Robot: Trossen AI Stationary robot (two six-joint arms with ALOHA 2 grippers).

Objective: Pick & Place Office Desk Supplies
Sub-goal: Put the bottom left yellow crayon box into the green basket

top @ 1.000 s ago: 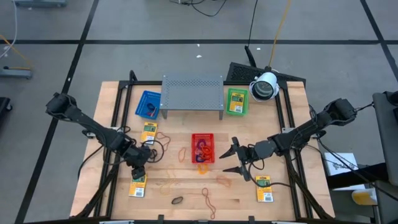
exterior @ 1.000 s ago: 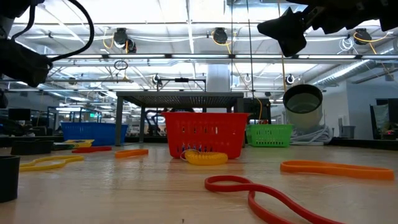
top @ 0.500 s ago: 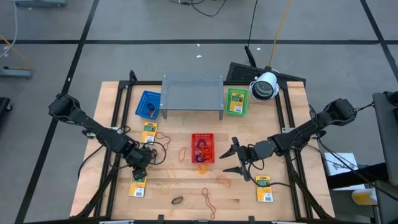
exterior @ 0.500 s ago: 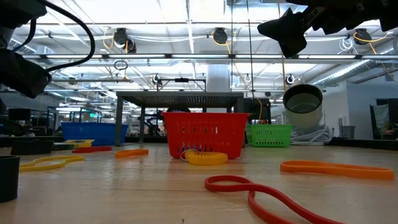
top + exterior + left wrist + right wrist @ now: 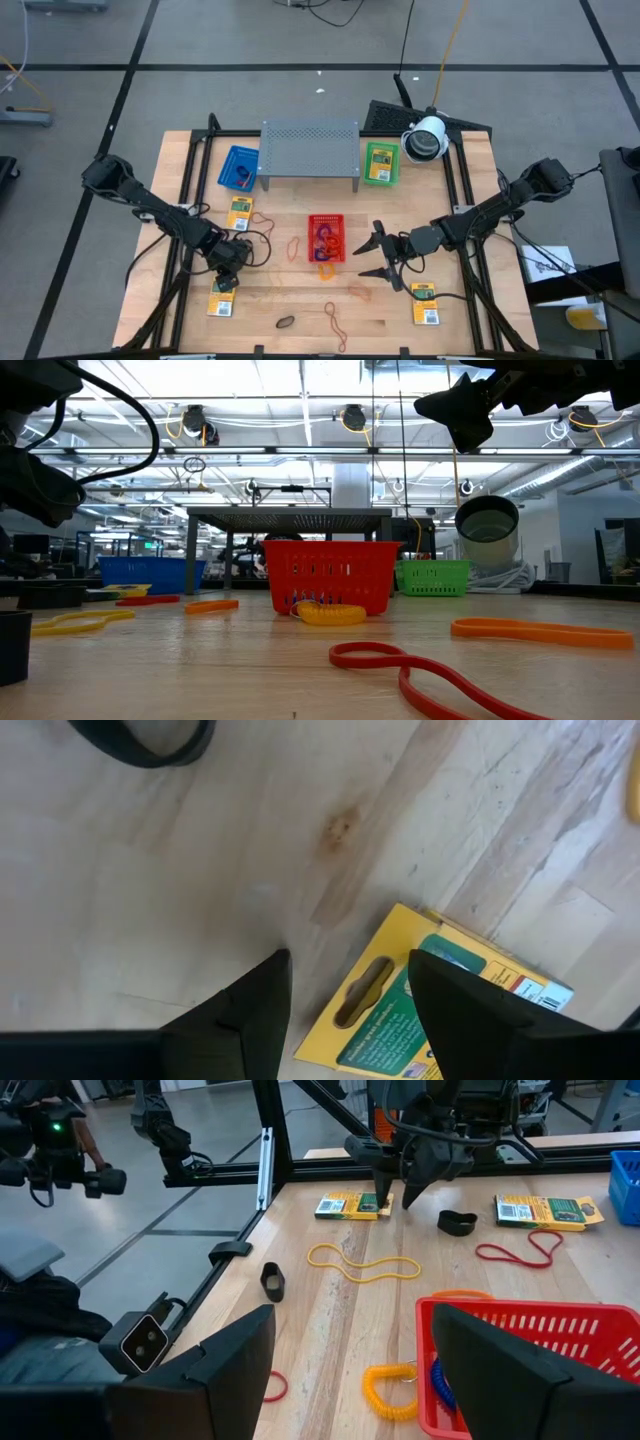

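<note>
Left tool [image 5: 225,281] spread, empty, poised directly over yellow-green packet [image 5: 430,1010]; right tool [image 5: 375,257] spread beside red basket [image 5: 325,238].

A grey floor [image 5: 250,40] crossed by dark taped lines surrounds the wooden table [image 5: 290,300]. Overhead — white ceiling beams [image 5: 300,450] with strip lights and hanging cables. Far behind, a workshop hall with black metal frames [image 5: 265,1140] — bright and open.

The yellow-and-green packet [image 5: 430,1010] is cut off by the left wrist view's edge.
</note>
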